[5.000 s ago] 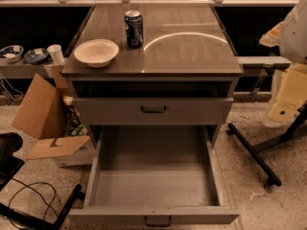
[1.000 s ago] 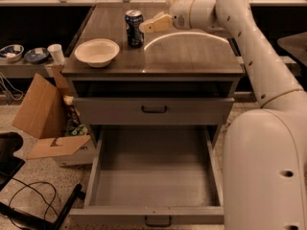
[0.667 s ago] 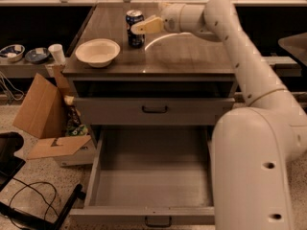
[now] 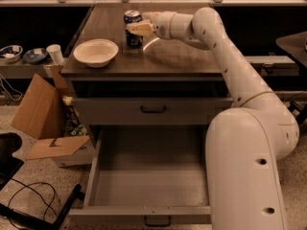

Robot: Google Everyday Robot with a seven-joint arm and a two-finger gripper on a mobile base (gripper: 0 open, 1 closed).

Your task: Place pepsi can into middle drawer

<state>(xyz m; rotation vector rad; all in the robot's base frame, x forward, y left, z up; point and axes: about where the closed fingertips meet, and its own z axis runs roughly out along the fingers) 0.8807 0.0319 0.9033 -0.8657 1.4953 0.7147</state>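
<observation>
The pepsi can (image 4: 132,35) is dark blue with a silver top. It stands upright on the cabinet top (image 4: 182,56), at the back, just right of the cream bowl (image 4: 95,52). My gripper (image 4: 138,28) reaches in from the right and is at the can's upper part, touching or almost touching it. The middle drawer (image 4: 144,213) is the lower grey one. It is pulled fully out toward me and its floor is bare. The like grey drawer front (image 4: 153,110) above it is closed.
My white arm (image 4: 249,128) runs down the right side, over the right part of the open drawer. An open cardboard box (image 4: 45,123) stands on the floor to the left. A black base and cable (image 4: 19,195) lie at lower left. A side shelf (image 4: 29,56) holds dishes and a cup.
My gripper has moved left along the cabinet top from well to the right of the can to right at it. The can, the bowl and the drawers have not moved.
</observation>
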